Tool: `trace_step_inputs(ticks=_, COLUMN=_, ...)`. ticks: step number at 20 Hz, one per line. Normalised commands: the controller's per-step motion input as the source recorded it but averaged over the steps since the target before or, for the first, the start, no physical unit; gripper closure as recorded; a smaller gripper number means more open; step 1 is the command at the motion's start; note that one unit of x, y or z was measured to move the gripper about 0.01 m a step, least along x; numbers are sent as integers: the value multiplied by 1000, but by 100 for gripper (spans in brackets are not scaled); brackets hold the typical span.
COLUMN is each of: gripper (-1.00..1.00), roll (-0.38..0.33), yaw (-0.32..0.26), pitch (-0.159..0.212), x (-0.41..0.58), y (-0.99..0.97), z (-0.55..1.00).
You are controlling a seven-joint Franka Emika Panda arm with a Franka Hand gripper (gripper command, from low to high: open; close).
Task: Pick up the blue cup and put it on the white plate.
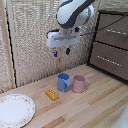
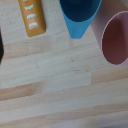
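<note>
The blue cup point(image 1: 63, 82) stands upright on the wooden table, its handle toward the exterior view's right, touching or nearly touching the pink mug point(image 1: 79, 83). In the wrist view the blue cup point(image 2: 77, 17) shows from above, its rim partly cut off by the frame edge. My gripper point(image 1: 61, 51) hangs well above the cups, open, with nothing between its blue-tipped fingers point(image 1: 55, 52). The white plate point(image 1: 15, 110), with a speckled rim, lies at the exterior view's lower left, far from the cups and partly cut off by the frame.
A yellow block point(image 1: 52, 94) lies just in front of the blue cup, also seen as the yellow block point(image 2: 32, 17) in the wrist view next to the blue cup. A dark drawer cabinet point(image 1: 111, 42) stands at the exterior view's right. A woven screen backs the table.
</note>
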Motion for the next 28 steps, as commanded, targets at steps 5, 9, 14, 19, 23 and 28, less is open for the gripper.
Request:
trace_step_inputs(ticks=5, gripper=-100, roll=80, yaw=80, pitch=50, x=117, y=-578, z=-257)
trace_step_inputs(ticks=9, gripper=-100, roll=104, yaw=110, pitch=62, x=138, y=-654, z=-301)
trace_step_inputs(ticks=14, gripper=-100, roll=68, yaw=67, pitch=52, x=89, y=-396, z=-283)
trace_step_inputs(ticks=19, gripper=-100, roll=0, yaw=-62, pitch=23, x=6, y=22, z=-391)
trace_step_inputs(ticks=23, gripper=-100, roll=0, yaw=-93, pitch=1, x=105, y=20, z=-493)
trace_step_inputs(ticks=28, gripper=-100, roll=-14, yaw=-15, pitch=24, x=129, y=0, z=-497)
